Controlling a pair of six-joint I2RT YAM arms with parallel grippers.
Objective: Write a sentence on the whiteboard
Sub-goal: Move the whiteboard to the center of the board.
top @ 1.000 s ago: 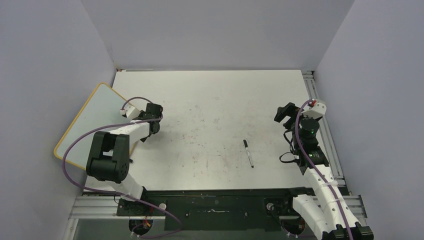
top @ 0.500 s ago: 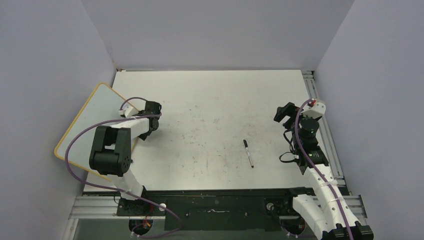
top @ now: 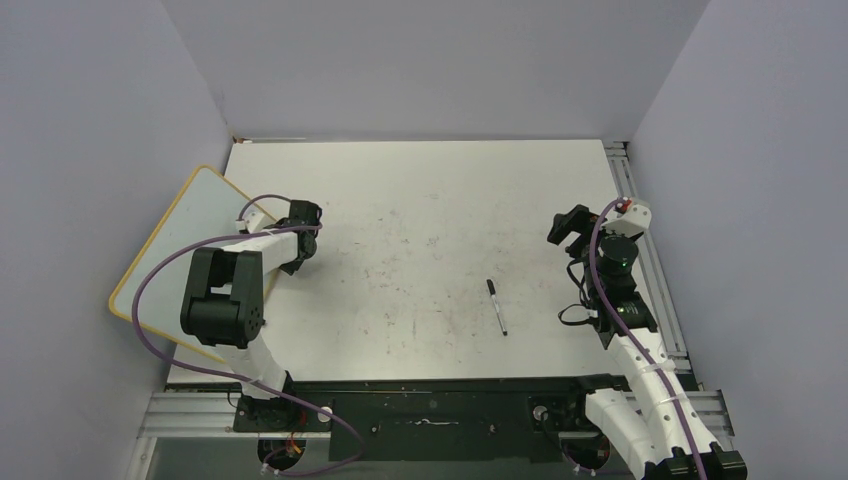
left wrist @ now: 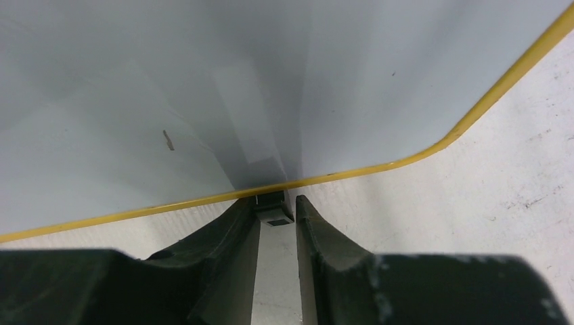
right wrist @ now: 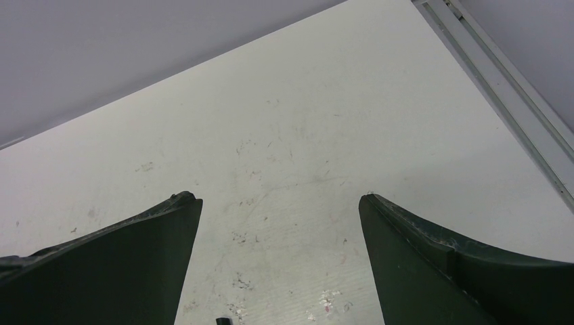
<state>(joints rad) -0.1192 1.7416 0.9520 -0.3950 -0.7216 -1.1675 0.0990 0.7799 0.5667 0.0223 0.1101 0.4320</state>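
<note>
The whiteboard (top: 190,235) stands at the table's (top: 420,190) left edge against the left wall (top: 90,150), and the left arm (top: 225,300) hides its near right part from above. At the wrist, the left gripper (left wrist: 273,200) has its fingers drawn narrow on either side of a small black foot (left wrist: 274,215) under the yellow rim. Whether they actually pinch it cannot be told. The board's far corners are cut off there; one short dark fleck (left wrist: 167,140) shows on its face. The right gripper (right wrist: 277,196) hangs spread wide over bare tabletop, grasping nothing. A marker (top: 497,306) lies well apart from the board, nearer the right arm.
</note>
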